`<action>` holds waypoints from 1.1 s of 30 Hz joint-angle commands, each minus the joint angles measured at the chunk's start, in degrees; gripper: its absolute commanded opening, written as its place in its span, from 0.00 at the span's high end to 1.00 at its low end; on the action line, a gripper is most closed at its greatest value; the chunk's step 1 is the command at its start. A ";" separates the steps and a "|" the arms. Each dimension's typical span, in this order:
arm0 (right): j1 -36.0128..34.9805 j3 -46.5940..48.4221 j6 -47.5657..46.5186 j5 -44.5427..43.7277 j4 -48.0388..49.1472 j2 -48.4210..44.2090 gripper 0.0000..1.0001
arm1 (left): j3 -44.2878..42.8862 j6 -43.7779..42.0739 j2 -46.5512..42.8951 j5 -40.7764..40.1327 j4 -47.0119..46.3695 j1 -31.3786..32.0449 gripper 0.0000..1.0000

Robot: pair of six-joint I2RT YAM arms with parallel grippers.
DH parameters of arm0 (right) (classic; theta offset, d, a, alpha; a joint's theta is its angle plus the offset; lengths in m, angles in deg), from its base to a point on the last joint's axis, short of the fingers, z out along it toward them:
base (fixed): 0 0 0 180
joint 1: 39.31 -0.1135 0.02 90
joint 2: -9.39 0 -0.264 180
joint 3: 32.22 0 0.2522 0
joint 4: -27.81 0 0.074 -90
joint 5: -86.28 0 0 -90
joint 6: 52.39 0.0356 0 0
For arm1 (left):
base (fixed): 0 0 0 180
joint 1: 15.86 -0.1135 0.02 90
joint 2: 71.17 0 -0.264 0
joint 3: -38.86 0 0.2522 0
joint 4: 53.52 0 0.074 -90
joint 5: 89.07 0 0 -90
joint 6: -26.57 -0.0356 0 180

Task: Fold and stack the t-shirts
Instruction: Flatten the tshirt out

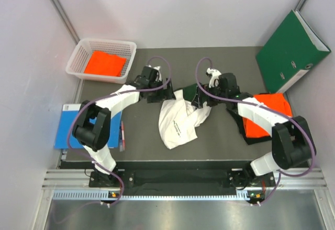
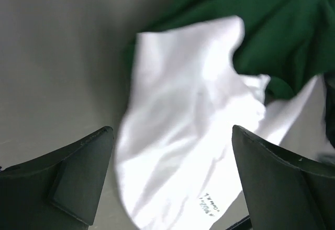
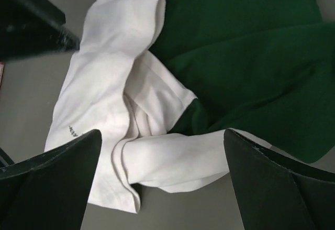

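White t-shirt (image 1: pixel 178 124): crumpled in a loose heap at the middle of the table (image 1: pixel 141 135), between the two arms; not folded. Small dark print shows on the cloth.
Green sleeves (image 3: pixel 246 57): bunched at the far edge of the heap, one partly tucked under a white fold.
Left gripper (image 2: pixel 171 131): fingers wide apart, nothing between them; hangs over the white cloth at the heap's far-left corner. Whether it touches the cloth, I cannot tell.
Right gripper (image 3: pixel 162 133): fingers likewise spread wide, clamped on nothing; sits over the far-right side of the heap, where white cloth rolls against green.
Orange t-shirt (image 1: pixel 268 112): lies fairly flat at the right of the table, partly under the right arm, on top of the black t-shirt.
Black t-shirt (image 1: pixel 246 131): underneath, its edge sticking out toward the middle and near side.
Second orange t-shirt (image 1: pixel 104 63): flat inside the basket.
Basket (image 1: pixel 129 52): white, at the far-left corner.
Green binder (image 1: pixel 293 46): leans at the far-right corner, just behind the orange-on-black pile.
Blue book (image 1: pixel 65 128): flat at the left edge, beside the left arm.
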 commanded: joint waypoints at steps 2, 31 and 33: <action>2.06 0.66 4.75 -0.65 9.04 2.25 0.00 | -4.57 -3.44 -0.67 -4.06 -2.12 8.41 0.01; 17.53 -7.16 13.01 3.74 18.35 3.12 0.03 | -25.24 -5.47 14.63 -45.38 23.38 22.75 1.00; 17.01 -6.21 14.07 4.97 19.60 5.57 0.05 | -24.27 -5.38 13.14 -46.26 23.47 22.75 1.00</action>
